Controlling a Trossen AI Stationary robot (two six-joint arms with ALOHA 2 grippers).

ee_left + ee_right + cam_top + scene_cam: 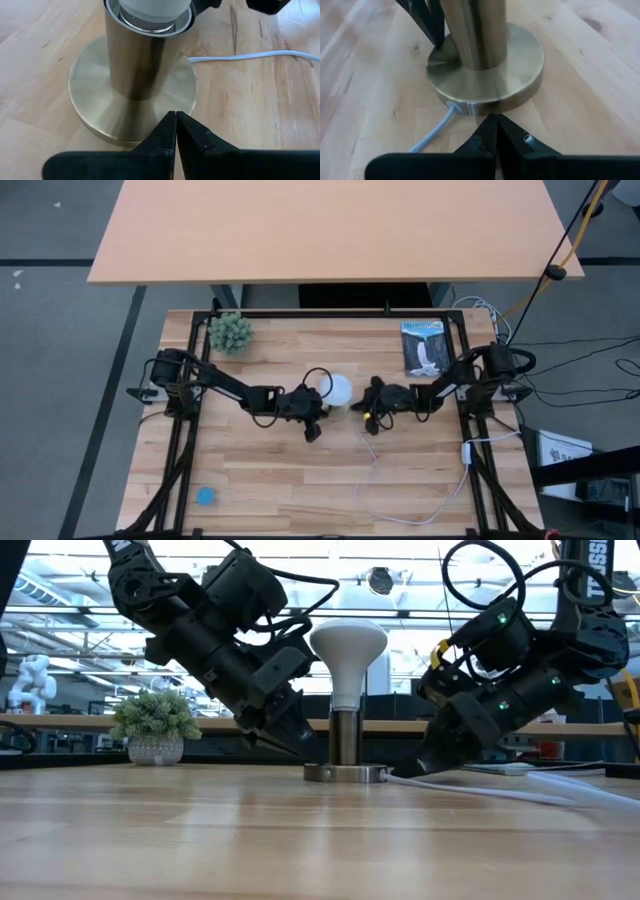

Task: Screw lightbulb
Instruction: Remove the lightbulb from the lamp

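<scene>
You have the small white lightbulb with the round frosted dome (347, 643) standing upright in the brushed brass socket stand (345, 745), a short metal cylinder on a round flat base, near the middle of the light wooden bench (270, 480). In the low view the dome sits above the cylinder's mouth, neck down; the left wrist view shows the bulb's pale neck (150, 10) seated inside the socket rim.

Your left end effector (176, 120) is low beside the stand on the left arm's side, its two dark fingers pressed together with nothing between them, tips over the edge of the brass base. Whether they touch the metal you cannot tell.

Your right end effector (494, 122) is on the opposite side, fingers likewise closed on nothing, tips just beside the base's rim where the thin white cord (437, 131) leaves it. The cord trails across the bench toward the right arm's side.

A small green potted plant (230, 332) stands at the far left of the bench, a dark printed booklet (424, 347) lies at the far right, and a small blue round object (206, 496) lies near the front left corner.
</scene>
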